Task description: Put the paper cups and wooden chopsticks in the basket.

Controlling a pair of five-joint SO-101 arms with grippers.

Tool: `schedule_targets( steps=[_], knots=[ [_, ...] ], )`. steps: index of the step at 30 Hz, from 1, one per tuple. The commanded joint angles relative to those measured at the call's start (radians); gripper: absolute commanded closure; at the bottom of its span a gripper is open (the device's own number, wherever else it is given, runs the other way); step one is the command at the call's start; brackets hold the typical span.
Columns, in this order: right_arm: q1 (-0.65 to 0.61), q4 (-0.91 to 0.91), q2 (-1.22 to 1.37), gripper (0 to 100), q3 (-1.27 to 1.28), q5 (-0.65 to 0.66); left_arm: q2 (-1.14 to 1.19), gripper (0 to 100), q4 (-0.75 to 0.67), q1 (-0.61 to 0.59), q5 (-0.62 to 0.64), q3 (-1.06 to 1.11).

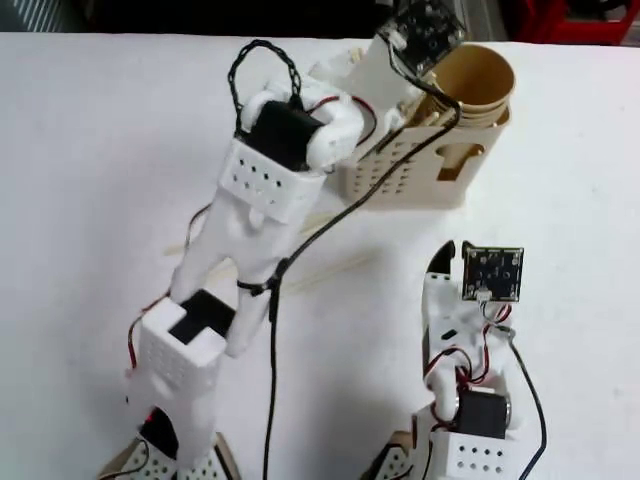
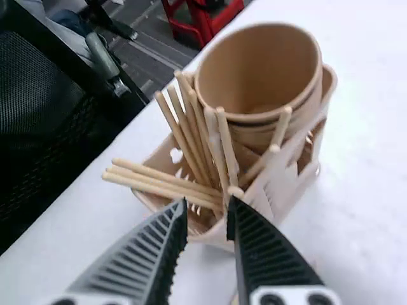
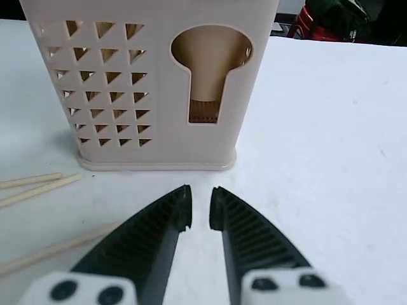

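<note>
The stacked tan paper cups (image 1: 478, 78) already stand in the beige perforated plastic basket (image 1: 400, 185), beside a bundle of pale wooden chopsticks (image 2: 191, 146). A few loose chopsticks (image 1: 335, 268) lie on the white table (image 1: 90, 130) at the basket's 7 o'clock and are left to do. The left gripper (image 2: 206, 213) hovers over the basket, jaws slightly apart and empty. The right gripper (image 3: 200, 200), at 5 o'clock, is likewise. The table's far edge runs close at 12 o'clock, and open room lies toward 9 o'clock.
</note>
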Motion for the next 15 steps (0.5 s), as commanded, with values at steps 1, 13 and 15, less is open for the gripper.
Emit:
schedule_targets(
  steps=[1,13,15],
  knots=[
    [-0.004,-0.022,-0.008,93.3,-0.005,0.009,-0.01,87,0.201,-0.012,-0.037,-0.077],
    [-0.004,-0.022,-0.008,93.3,-0.003,0.009,-0.054,78,0.301,-0.062,-0.023,0.055],
    [-0.004,-0.022,-0.008,93.3,-0.003,0.009,-0.113,78,0.301,-0.059,-0.031,0.152]
  ],
)
